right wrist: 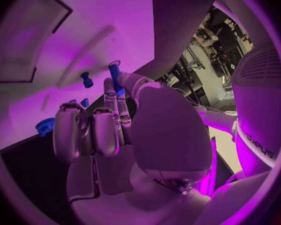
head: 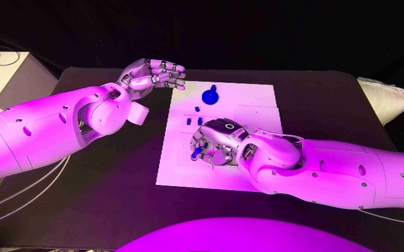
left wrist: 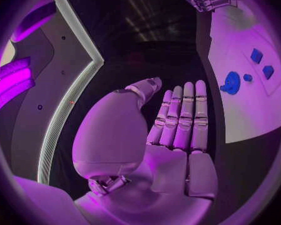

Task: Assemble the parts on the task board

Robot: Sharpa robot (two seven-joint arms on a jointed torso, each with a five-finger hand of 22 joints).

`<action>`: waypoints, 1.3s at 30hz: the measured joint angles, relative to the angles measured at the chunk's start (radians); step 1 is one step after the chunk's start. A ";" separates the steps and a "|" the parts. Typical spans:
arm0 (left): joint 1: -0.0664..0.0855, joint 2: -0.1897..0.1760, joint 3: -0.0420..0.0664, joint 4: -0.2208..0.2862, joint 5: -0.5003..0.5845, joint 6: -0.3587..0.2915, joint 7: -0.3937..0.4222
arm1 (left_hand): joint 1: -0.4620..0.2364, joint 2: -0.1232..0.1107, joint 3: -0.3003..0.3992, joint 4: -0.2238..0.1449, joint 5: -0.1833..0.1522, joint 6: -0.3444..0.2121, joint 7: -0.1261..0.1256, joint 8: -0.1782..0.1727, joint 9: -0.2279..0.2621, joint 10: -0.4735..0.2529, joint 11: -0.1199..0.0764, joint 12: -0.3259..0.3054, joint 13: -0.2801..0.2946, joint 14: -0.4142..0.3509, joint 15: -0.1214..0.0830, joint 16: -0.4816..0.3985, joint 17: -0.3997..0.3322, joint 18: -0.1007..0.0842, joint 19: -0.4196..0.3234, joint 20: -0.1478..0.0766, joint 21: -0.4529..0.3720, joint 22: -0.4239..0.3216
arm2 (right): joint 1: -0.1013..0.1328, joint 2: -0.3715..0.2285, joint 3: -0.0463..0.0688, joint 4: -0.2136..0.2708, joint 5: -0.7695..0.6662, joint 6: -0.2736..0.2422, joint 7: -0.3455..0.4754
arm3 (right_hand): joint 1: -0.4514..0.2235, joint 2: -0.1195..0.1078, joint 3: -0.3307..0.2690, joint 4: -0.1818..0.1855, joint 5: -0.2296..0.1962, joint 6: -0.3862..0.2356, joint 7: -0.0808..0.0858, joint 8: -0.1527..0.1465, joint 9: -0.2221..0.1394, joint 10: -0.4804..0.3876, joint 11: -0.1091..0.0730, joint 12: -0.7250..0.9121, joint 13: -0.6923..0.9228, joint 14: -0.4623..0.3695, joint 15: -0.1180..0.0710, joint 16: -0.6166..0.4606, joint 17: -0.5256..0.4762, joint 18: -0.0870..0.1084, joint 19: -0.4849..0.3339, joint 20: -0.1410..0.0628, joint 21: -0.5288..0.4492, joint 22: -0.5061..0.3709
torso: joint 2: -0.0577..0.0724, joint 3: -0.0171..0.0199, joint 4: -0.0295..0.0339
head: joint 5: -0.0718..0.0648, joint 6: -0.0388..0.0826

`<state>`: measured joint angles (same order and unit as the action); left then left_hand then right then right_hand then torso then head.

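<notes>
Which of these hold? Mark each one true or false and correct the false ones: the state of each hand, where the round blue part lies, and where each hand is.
1. The right hand pinches a small blue part. True.
2. The left hand holds a blue part. False: it holds nothing.
3. The round blue part lies on the task board. True.
4. The left hand is over the task board. False: it is beside the board, over the black table.

A black table (head: 101, 193) carries the work. Beyond its far left corner stands a pale box (head: 18, 77) with a dark cable on top. At the right edge lies something white and ribbed (head: 383, 97), just off the table's side.
</notes>
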<state>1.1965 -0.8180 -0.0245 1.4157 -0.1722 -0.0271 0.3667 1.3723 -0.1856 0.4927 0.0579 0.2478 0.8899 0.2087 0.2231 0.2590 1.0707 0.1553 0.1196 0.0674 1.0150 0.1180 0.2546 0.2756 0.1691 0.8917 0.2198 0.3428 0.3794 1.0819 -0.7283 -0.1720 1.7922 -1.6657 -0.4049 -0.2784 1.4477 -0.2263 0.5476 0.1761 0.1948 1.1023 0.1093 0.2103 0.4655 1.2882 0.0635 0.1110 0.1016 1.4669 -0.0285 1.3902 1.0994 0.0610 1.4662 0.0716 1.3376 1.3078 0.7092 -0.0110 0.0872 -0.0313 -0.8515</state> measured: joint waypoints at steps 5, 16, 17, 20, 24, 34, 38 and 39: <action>0.000 0.000 0.000 -0.001 0.000 0.000 -0.001 | 0.000 0.000 0.000 0.000 0.000 0.000 0.000 0.000 0.000 0.000 0.000 0.000 0.000 0.000 0.000 0.000 0.000 0.000 0.000 0.000 0.000 0.000 | 0.000 0.003 0.001 -0.003 -0.006 0.005 -0.001 | 0.000 0.000 0.000 0.000 0.000 -0.001 0.001 -0.002 0.004 0.000 0.000 0.000 0.001 0.000 0.000 0.000 0.000 0.000 0.000 0.000 0.000 0.000 | 0.000 0.0000 0.0000 | -0.002 0.001; 0.000 0.000 0.000 -0.002 -0.001 0.001 -0.003 | 0.000 0.000 0.000 0.000 0.000 0.004 0.004 0.000 -0.001 0.000 0.000 0.000 0.000 0.000 0.000 0.000 0.002 0.000 0.004 -0.003 0.000 -0.001 | -0.008 0.011 0.002 -0.006 -0.015 0.012 -0.002 | 0.000 0.000 0.000 0.000 -0.004 -0.002 0.002 0.002 0.001 0.004 -0.003 -0.002 0.001 0.000 0.000 0.000 0.000 0.000 0.000 0.000 0.000 0.000 | 0.000 -0.0002 0.0011 | -0.003 0.002; 0.000 -0.001 0.000 -0.002 -0.001 0.001 -0.004 | 0.000 0.000 0.000 0.000 0.000 0.004 0.004 0.000 -0.001 0.000 0.000 0.000 0.000 0.000 0.000 0.000 0.001 0.000 0.006 -0.001 0.000 -0.001 | -0.009 0.011 0.002 -0.006 -0.015 0.012 -0.002 | 0.000 0.000 0.000 0.000 -0.004 -0.002 0.002 0.002 0.001 0.004 -0.003 -0.002 0.001 0.000 0.000 0.000 0.000 0.000 0.000 0.000 0.000 0.000 | 0.000 -0.0004 0.0011 | -0.003 0.002; 0.000 -0.001 0.000 -0.002 -0.001 0.001 -0.004 | 0.000 0.000 0.000 0.000 0.000 0.004 0.004 0.000 -0.001 0.000 0.000 0.000 0.000 0.000 0.000 0.000 0.001 0.000 0.007 0.000 0.000 -0.001 | -0.009 0.009 0.002 -0.006 -0.016 0.012 -0.002 | 0.000 0.000 0.000 0.000 -0.004 -0.003 0.003 0.002 0.001 0.004 -0.003 -0.002 0.001 0.000 0.000 0.000 0.000 0.000 0.000 0.000 0.000 0.000 | 0.000 -0.0007 0.0007 | -0.002 0.000; 0.000 -0.002 0.000 -0.002 -0.001 0.001 -0.005 | 0.000 0.000 0.000 0.000 0.000 0.004 0.004 0.000 -0.001 0.000 0.000 0.000 0.000 0.000 0.000 0.000 0.001 0.000 0.007 0.000 0.000 -0.001 | -0.010 0.006 0.001 -0.005 -0.017 0.013 -0.004 | 0.000 0.000 0.000 0.000 -0.006 -0.003 0.003 0.002 0.001 0.004 -0.003 -0.002 0.000 0.000 0.000 0.000 0.000 0.000 0.000 0.000 0.000 0.000 | 0.000 -0.0007 0.0007 | 0.000 -0.001; 0.000 -0.003 0.000 -0.002 -0.002 0.001 -0.007 | 0.000 0.000 0.000 0.000 0.000 0.004 0.004 0.000 -0.001 0.000 0.000 0.000 0.000 0.000 0.000 0.000 0.001 0.000 0.007 0.000 0.000 -0.001 | -0.012 0.009 0.000 -0.006 -0.029 0.021 -0.013 | -0.003 -0.003 0.002 -0.004 -0.010 -0.006 0.006 0.001 0.001 0.005 -0.003 -0.012 0.003 0.000 0.000 0.000 -0.008 0.000 0.000 0.000 -0.010 0.000 | 0.000 -0.0001 0.0004 | 0.001 0.000; 0.000 -0.003 0.000 -0.002 -0.002 0.001 -0.007 | 0.000 0.000 0.000 0.000 0.000 0.004 0.004 0.000 -0.001 0.000 0.000 -0.004 0.000 0.000 0.000 0.000 0.003 0.000 0.007 0.000 0.000 -0.001 | -0.011 0.013 0.001 -0.008 -0.037 0.032 -0.019 | -0.024 -0.012 0.002 -0.004 -0.012 -0.012 0.012 -0.007 0.001 0.013 -0.008 -0.021 0.005 0.000 0.000 0.000 -0.012 0.000 0.000 0.000 -0.014 0.000 | 0.000 -0.0003 0.0004 | 0.001 0.001; 0.000 -0.003 0.000 -0.002 -0.002 0.001 -0.007 | 0.000 0.000 0.000 0.000 0.000 0.004 0.004 0.000 -0.002 0.000 0.000 -0.004 0.000 0.000 0.000 0.000 0.003 0.000 0.007 0.000 0.000 -0.001 | -0.010 0.015 0.002 -0.008 -0.041 0.035 -0.021 | -0.031 -0.012 0.003 -0.005 -0.012 -0.012 0.012 -0.007 0.001 0.013 -0.008 -0.021 0.005 0.000 0.000 0.000 -0.012 0.000 0.000 0.000 -0.014 -0.001 | 0.000 -0.0005 0.0004 | 0.000 0.001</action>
<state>1.1962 -0.8215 -0.0247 1.4141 -0.1741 -0.0258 0.3593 1.3723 -0.1856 0.4927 0.0579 0.2478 0.8934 0.2122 0.2231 0.2573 1.0707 0.1553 0.1155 0.0675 1.0150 0.1181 0.2546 0.2782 0.1690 0.8989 0.2200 0.3429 0.3785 1.0715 -0.7136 -0.1704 1.7837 -1.7063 -0.3696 -0.2989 1.4168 -0.2384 0.5505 0.1708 0.1833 1.0900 0.1216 0.2034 0.4661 1.3010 0.0554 0.0903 0.1065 1.4669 -0.0285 1.3901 1.0870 0.0610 1.4662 0.0716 1.3240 1.3073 0.7096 -0.0115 0.0876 -0.0314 -0.8509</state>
